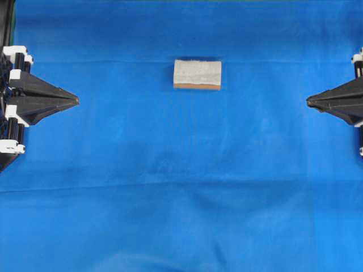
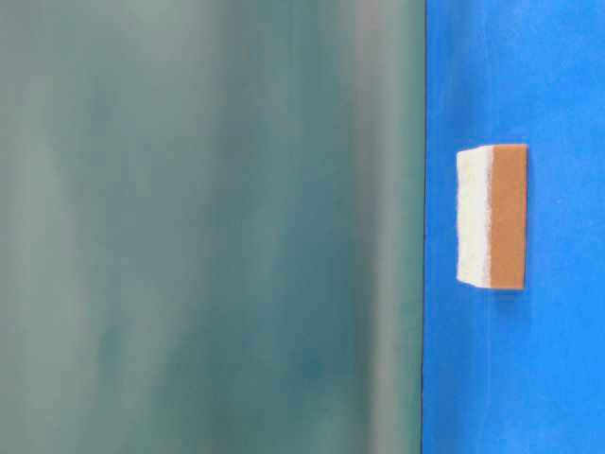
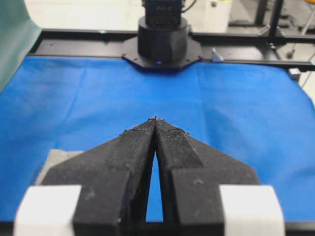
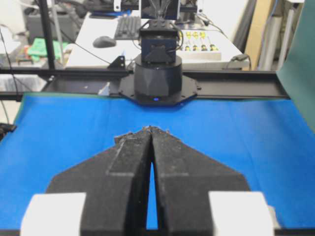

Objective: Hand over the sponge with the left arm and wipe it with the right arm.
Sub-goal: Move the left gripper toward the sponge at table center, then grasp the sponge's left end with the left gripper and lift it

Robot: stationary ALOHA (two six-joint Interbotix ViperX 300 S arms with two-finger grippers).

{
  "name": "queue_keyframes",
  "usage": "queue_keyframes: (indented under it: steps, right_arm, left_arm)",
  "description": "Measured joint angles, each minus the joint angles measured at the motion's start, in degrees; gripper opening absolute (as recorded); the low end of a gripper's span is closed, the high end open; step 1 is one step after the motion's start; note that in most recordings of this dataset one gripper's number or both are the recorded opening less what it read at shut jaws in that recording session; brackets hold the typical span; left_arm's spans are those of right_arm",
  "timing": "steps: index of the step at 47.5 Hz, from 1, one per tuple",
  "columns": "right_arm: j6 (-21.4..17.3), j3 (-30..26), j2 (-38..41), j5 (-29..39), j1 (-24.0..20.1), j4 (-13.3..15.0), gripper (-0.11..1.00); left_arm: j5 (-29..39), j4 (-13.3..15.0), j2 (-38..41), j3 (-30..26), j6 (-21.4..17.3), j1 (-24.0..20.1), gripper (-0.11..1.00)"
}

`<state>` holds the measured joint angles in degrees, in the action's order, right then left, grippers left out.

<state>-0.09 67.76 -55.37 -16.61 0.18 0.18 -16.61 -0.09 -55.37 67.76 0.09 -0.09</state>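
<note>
the sponge [image 1: 197, 74] is seen lying flat on the blue cloth [image 1: 181, 187] that covers the desk, in the upper middle of the overhead frame, its pale fuzzy face turned up and its thin orange-brown layer along the lower edge. in the table-level view the sponge [image 2: 492, 217] is found at the right of the frame, with a blurred green backdrop [image 2: 208, 227] filling the left. the left claw [image 1: 76, 101] is placed at the left edge of the overhead frame, its fingers pressed together at the tips and nothing pinched; it is well apart from the sponge. the right claw [image 1: 308, 101] is set at the right edge, likewise pressed together and holding nothing. in the left wrist view a grey corner of the sponge [image 3: 58, 159] is glimpsed at the lower left, beside the left claw [image 3: 156, 119]. in the right wrist view the right claw [image 4: 150, 130] is shown over bare cloth.
</note>
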Motion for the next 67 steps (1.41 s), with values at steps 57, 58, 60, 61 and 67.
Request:
queue_keyframes:
  steps: [57, 58, 60, 61, 67]
  right_arm:
    - [0.00, -1.93, 1.14, 2.55, -0.09, 0.00, 0.01]
    - [0.00, -2.02, 1.14, 2.64, -0.09, -0.09, 0.01]
    - [0.00, -1.93, 1.14, 2.64, -0.09, 0.00, 0.01]
    - [0.00, -1.93, 1.23, 2.64, 0.00, -0.09, 0.01]
    - [0.00, -2.02, 1.23, 3.16, -0.09, -0.09, 0.01]
  left_arm:
    - [-1.76, 1.58, 40.52, -15.73, -8.00, -13.80, 0.94]
    - [-1.32, 1.58, 41.92, -16.44, -8.26, -14.06, 0.94]
    - [-0.44, 1.58, 44.47, -17.93, -8.61, -14.33, 0.94]
    - [0.09, 1.58, 45.97, -18.81, -8.79, -14.50, 0.94]
    - [2.99, 1.58, 53.17, -24.08, -10.11, -14.77, 0.94]
